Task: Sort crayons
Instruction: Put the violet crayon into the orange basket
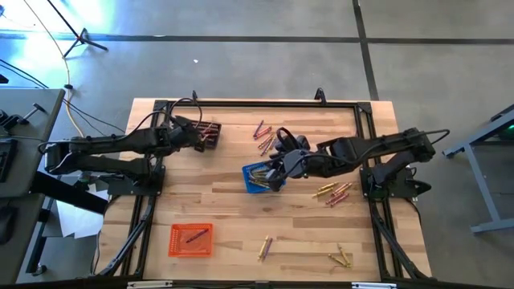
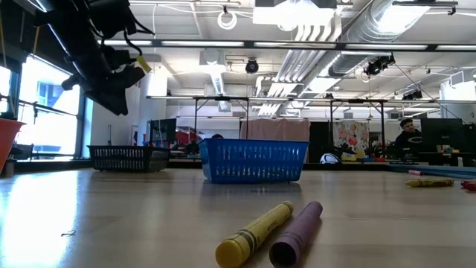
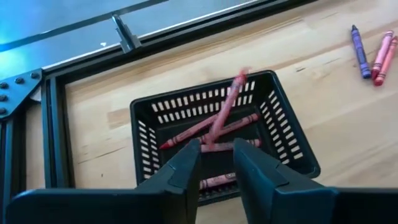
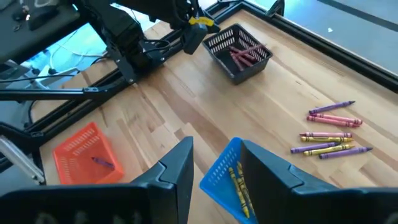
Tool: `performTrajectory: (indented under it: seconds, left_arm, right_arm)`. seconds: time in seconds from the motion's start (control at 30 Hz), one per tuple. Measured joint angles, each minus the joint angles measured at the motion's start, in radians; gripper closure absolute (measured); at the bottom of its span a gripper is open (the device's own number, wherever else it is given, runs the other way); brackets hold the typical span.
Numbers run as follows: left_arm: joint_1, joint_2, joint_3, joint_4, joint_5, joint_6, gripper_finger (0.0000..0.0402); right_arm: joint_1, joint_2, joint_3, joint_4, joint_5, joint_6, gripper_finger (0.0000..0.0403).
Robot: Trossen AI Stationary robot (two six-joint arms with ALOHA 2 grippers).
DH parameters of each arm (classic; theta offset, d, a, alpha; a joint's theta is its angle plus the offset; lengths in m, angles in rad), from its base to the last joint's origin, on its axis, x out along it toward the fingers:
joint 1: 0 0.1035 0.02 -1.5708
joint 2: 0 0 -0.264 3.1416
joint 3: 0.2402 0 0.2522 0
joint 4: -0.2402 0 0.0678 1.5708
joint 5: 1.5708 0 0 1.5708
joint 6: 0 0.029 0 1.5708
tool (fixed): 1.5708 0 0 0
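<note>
The left tool (image 3: 216, 163) hangs over the black mesh basket (image 3: 292, 144) at the tabletop's (image 1: 225, 205) ten o'clock, fingers apart, a red crayon (image 3: 227, 109) tilted between them and the red ones inside; contact is unclear. The right tool (image 4: 216, 163), fingers apart and empty, hovers at the blue basket (image 4: 219, 177) of yellow crayons (image 4: 239, 182), its lower part cut off. Loose crayons (image 1: 334, 192) lie at three o'clock.

Red crayons (image 3: 214, 127) are lying in the black mesh basket (image 3: 286, 140); yellow crayons (image 4: 238, 180) are filling the blue basket (image 4: 219, 177); a purple crayon (image 4: 99, 162) is sitting in the orange basket (image 4: 74, 146).
</note>
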Motion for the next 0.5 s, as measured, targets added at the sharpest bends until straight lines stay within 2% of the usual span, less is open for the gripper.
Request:
performTrajectory:
  seconds: [0.1, 0.17, 0.33, 0.5]
  left_arm:
    - [0.009, -0.003, 0.001, 0.000, 0.010, -0.017, 0.0304]
    - [0.009, -0.003, 0.008, 0.000, 0.054, -0.052, 0.0300]
    - [-0.001, -0.003, 0.026, 0.076, 0.264, -0.078, 0.0299]
    - [-0.060, -0.003, 0.027, 0.337, 0.469, -0.065, 0.0306]
  right_arm:
    - [0.016, 0.000, 0.000, -0.019, -0.002, 0.000, 0.0285]
    - [0.027, 0.000, 0.000, -0.045, -0.002, 0.000, 0.0285]
    - [0.034, 0.001, 0.000, -0.145, 0.026, 0.069, 0.0285]
    - [0.008, 0.039, 0.000, -0.289, 0.109, 0.185, 0.0285]
